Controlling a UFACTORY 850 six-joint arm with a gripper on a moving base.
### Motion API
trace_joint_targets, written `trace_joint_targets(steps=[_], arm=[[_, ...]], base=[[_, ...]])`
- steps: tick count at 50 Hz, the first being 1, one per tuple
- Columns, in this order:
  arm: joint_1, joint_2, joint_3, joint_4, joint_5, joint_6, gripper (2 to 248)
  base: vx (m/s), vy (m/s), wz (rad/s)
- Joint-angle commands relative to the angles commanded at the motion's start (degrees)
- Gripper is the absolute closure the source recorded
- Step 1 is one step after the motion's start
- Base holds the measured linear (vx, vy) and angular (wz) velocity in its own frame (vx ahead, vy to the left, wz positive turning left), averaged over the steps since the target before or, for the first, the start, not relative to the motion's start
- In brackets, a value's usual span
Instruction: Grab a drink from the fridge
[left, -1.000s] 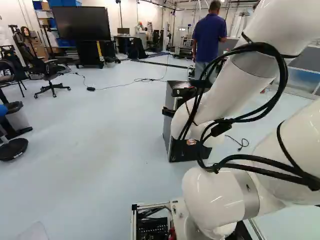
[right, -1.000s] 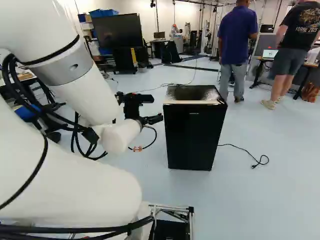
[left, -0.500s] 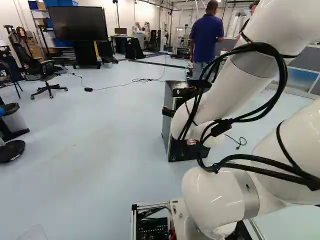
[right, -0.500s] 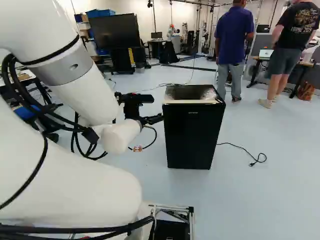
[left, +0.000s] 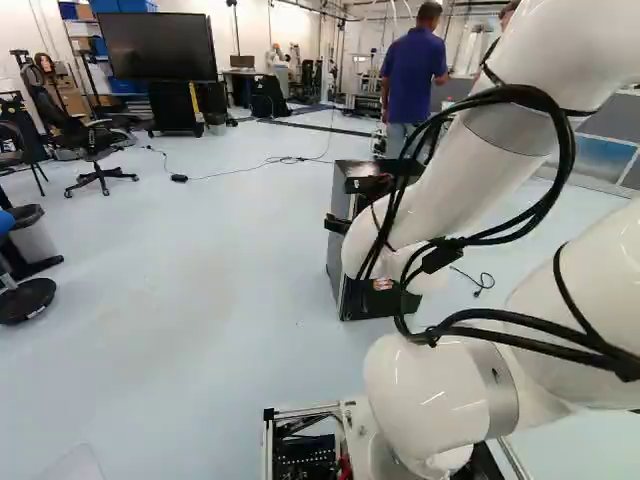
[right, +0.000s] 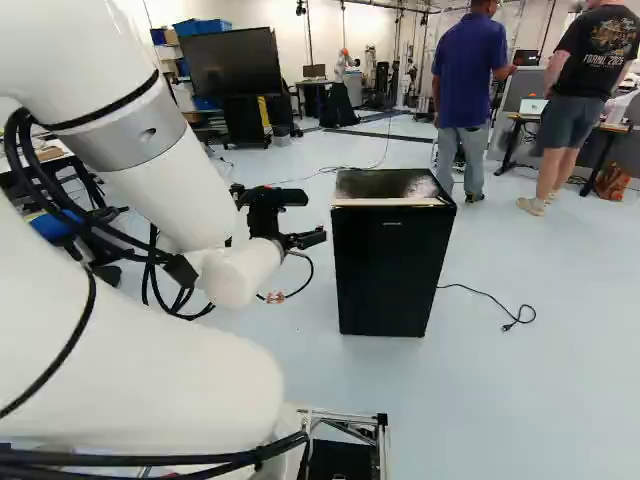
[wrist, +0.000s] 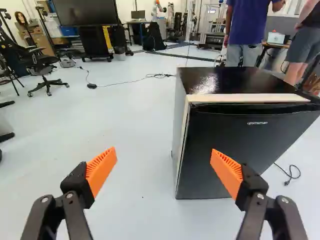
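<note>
We see the black fridge (right: 390, 275) shut, just right of the middle in the right base view, so we have to open it and get the hidden drink, our empty jaws wide open, though our arm (left: 490, 165) covers much of its front in the left base view.

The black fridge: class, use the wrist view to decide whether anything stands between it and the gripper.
Nothing visible stands between the gripper and the black fridge. The power cord lies off to the fridge's far side. The door looks closed, so it would block any drink inside.
</note>
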Motion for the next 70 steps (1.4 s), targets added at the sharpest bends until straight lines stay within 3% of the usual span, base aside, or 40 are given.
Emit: trace_joint_targets(steps=[70], arm=[[0.0,0.0,0.0,0.0,0.0,0.0,3]], base=[[-0.003,0.061,-0.002]])
